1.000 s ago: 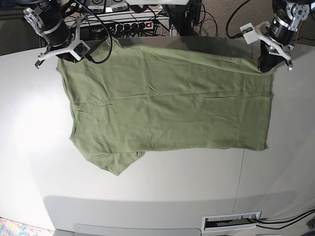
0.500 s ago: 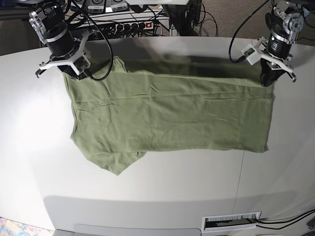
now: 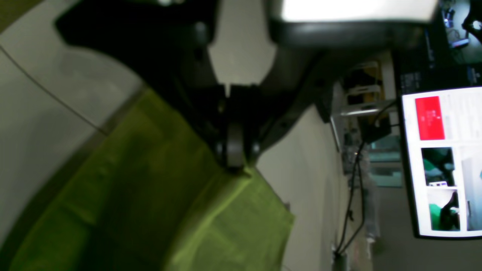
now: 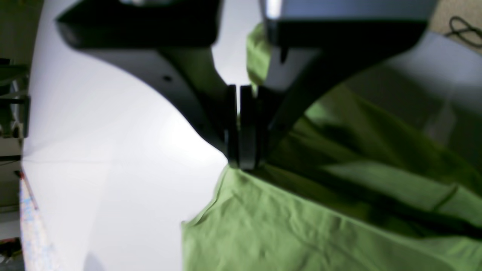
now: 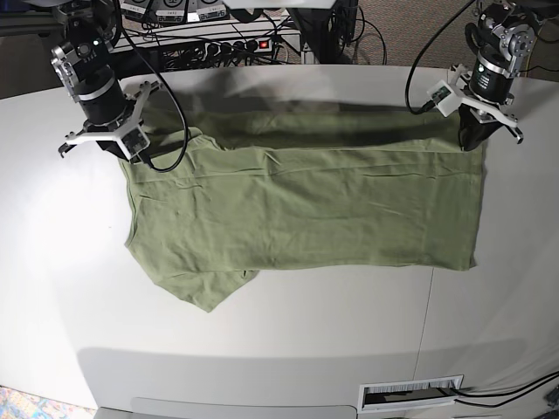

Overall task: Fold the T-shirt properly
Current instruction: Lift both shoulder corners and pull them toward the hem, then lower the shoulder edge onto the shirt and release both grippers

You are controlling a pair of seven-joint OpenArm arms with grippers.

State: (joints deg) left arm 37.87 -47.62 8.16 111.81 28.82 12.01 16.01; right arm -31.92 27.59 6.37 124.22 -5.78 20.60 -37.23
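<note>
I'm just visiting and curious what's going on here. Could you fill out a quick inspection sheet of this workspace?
Surface: pale table, seam on one side.
Job's things: green T-shirt spread flat, far edge lifted.
Clutter: nothing seen.
Grippers: left gripper shut on the shirt's corner; right gripper shut on the opposite corner.
Cables: black cables loop from both arms; power strip behind.
Surroundings: monitor lit, seen from the left wrist.

place: robotics lab — white table (image 5: 262, 349) | power strip (image 5: 229, 45), cables | monitor (image 3: 444, 162)
</note>
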